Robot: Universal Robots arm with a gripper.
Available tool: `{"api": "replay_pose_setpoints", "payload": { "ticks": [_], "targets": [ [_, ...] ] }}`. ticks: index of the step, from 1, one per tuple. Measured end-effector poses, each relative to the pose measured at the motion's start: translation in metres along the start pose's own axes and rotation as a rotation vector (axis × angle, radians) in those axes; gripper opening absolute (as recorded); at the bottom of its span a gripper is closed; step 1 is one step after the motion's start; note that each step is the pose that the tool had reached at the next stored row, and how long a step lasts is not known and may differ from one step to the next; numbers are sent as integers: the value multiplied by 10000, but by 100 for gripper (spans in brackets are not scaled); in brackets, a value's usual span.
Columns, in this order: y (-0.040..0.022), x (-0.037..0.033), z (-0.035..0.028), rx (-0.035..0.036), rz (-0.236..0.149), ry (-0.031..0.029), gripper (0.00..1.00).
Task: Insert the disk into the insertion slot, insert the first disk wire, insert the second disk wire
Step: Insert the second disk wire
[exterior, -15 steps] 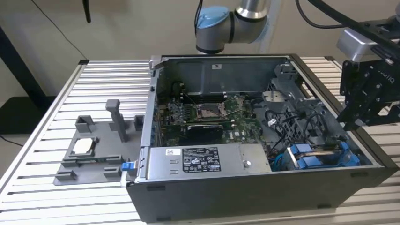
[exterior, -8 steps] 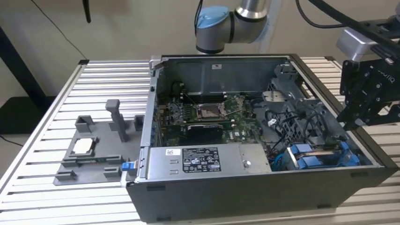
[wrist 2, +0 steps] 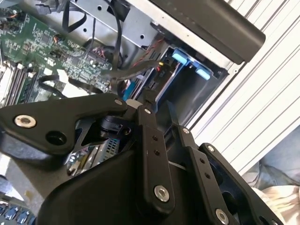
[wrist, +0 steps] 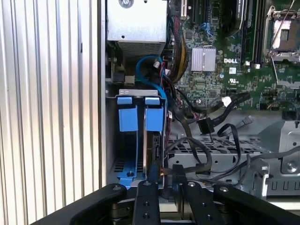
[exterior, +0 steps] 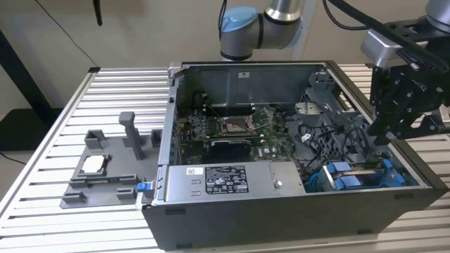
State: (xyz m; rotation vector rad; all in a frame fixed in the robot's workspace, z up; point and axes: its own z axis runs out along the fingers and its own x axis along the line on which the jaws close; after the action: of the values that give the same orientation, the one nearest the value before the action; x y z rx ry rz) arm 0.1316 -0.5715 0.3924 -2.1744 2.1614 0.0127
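Disk: the disk point(wrist: 154, 123) stands on edge in the slot point(wrist: 140, 93), at the lower part of the exterior view's right, and looks seated; that step I judge done.
Gripper: the gripper point(exterior: 381, 138) hangs above that corner of the case point(exterior: 281, 221), at the upper part of the exterior view's right; in both wrist views it point(wrist: 166, 176) points down at the disk's end.
Fingers: they are partly open; I cannot tell whether they are pinching a wire.
Wires: black wires point(wrist: 205, 125) lie loose in a tangle just beside the slot; whether any is plugged into the disk I cannot tell.
Risk, snagging: a descent through the tangle could hook a loop and drag a plug aside.
Risk, misalignment: a plug that meets the disk's port tilted could jam or bend it.
Risk, collision: the slot's metal rim and the case wall sit near, leaving little room.
In the way: a blue wire point(wrist: 140, 70) arches over the slot's far end; an empty blue carrier point(wrist: 127, 117) sits touching the disk's side.
Around: supply box point(exterior: 225, 179) along the case front, board point(exterior: 232, 129) mid-case, grey tray point(exterior: 105, 182) on the tabletop point(exterior: 126, 89) at the exterior view's left.
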Motion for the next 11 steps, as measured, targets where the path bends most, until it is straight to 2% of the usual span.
{"api": "replay_pose_setpoints", "payload": {
  "ticks": [11],
  "targets": [
    [221,-72,-22,88,0,-13,27]
  ]
}}
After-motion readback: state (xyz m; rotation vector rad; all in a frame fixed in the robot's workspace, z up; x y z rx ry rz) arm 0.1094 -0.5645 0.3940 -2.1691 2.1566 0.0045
